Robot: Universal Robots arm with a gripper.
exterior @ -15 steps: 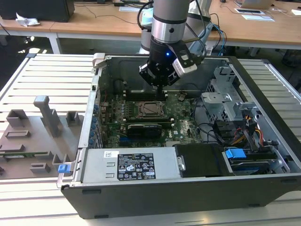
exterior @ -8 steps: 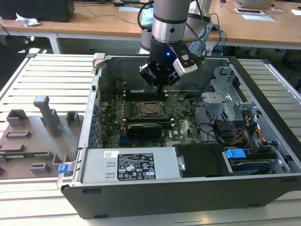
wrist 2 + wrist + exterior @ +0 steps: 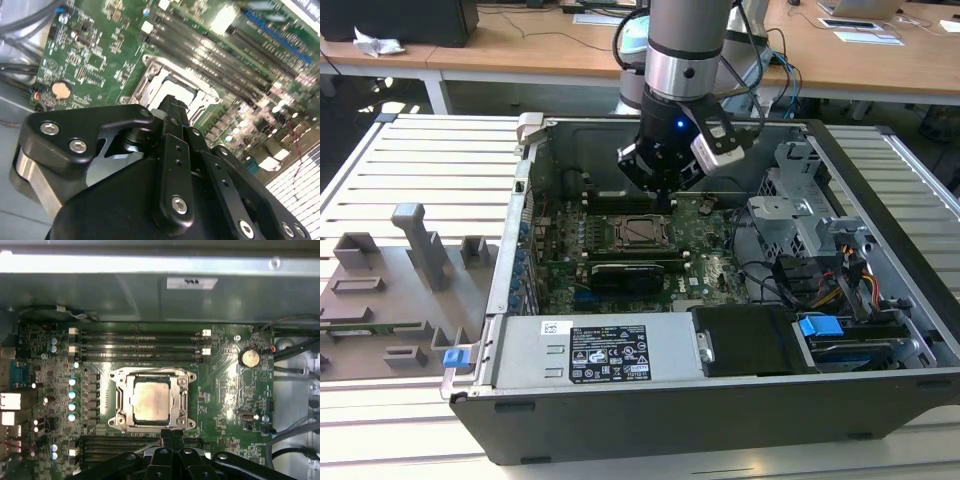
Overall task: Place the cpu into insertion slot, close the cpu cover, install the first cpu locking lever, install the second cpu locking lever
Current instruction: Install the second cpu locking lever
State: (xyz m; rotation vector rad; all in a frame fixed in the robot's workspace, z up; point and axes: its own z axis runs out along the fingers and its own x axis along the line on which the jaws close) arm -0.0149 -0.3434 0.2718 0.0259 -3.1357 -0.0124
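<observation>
The cpu (image 3: 151, 400) lies flat in the insertion slot (image 3: 118, 422) on the green motherboard, silvery top up. The cpu cover (image 3: 150, 376) rests down around it, framing the chip. In the exterior view the cpu (image 3: 642, 231) sits mid-board inside the open computer case, and my gripper (image 3: 665, 196) hangs just above its far edge. In both wrist views the black fingers (image 3: 171, 436) are pressed together with nothing between them, their tips beside one edge of the socket frame. The second wrist view shows my gripper (image 3: 173, 106) over the socket (image 3: 172, 82).
Long memory slots (image 3: 140, 342) run along two sides of the socket. A coin battery (image 3: 248, 358) and loose cables (image 3: 295, 352) lie to one side. In the case stand a power supply (image 3: 590, 350) and a drive cage (image 3: 800, 215). A grey fixture plate (image 3: 390, 290) lies at the exterior view's left.
</observation>
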